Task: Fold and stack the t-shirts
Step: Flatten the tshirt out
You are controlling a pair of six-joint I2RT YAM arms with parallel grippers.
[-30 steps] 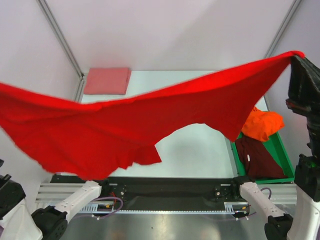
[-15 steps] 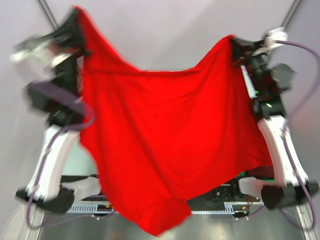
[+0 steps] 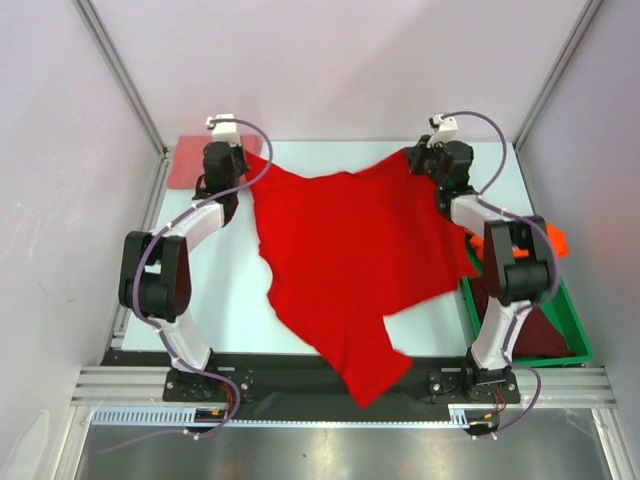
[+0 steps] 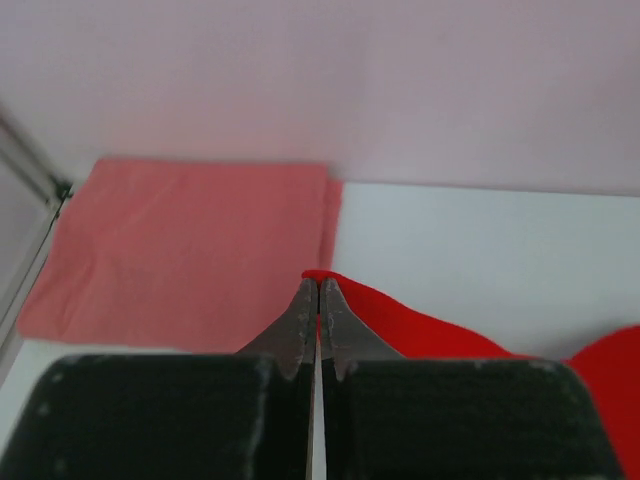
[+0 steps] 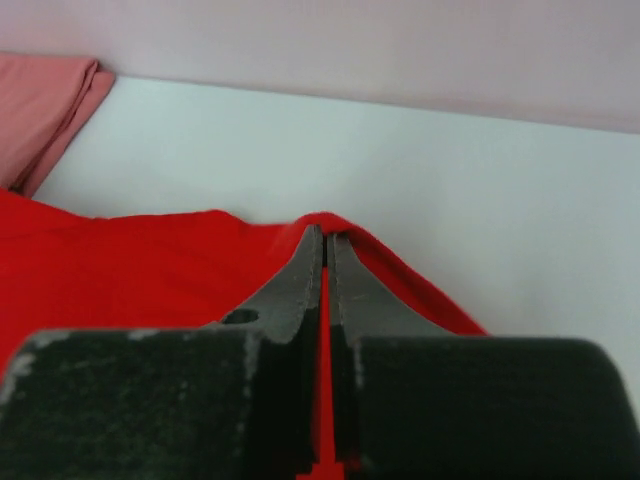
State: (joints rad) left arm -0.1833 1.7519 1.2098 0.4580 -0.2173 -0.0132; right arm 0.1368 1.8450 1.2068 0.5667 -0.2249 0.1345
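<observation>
Red tee (image 3: 340, 250): held up stretched between grippers over mid-table (image 3: 225, 290), far corners at 11 & 1 o'clock; near tail runs past the 6 o'clock edge.
L gripper (image 4: 318, 288): jaws pressed tight, pinching red tee's 11 o'clock corner.
R gripper (image 5: 325, 240): jaws tight on the 1 o'clock corner.
Pink tee (image 3: 185, 165): folded flat, 10 o'clock corner, just beside L gripper.
Orange tee (image 3: 550, 240): bunched, 3 o'clock, partly behind R arm.
Maroon tee (image 3: 540, 335): in green bin (image 3: 572, 325), 4 o'clock.

I think this is a robot lab. My left arm (image 3: 160, 270) and right arm (image 3: 515, 270) are bolted to a metal rail (image 3: 120, 380) at a plain white table (image 3: 330, 160). Bare pale walls (image 3: 330, 70) and metal posts (image 3: 122, 75) stand around it.
</observation>
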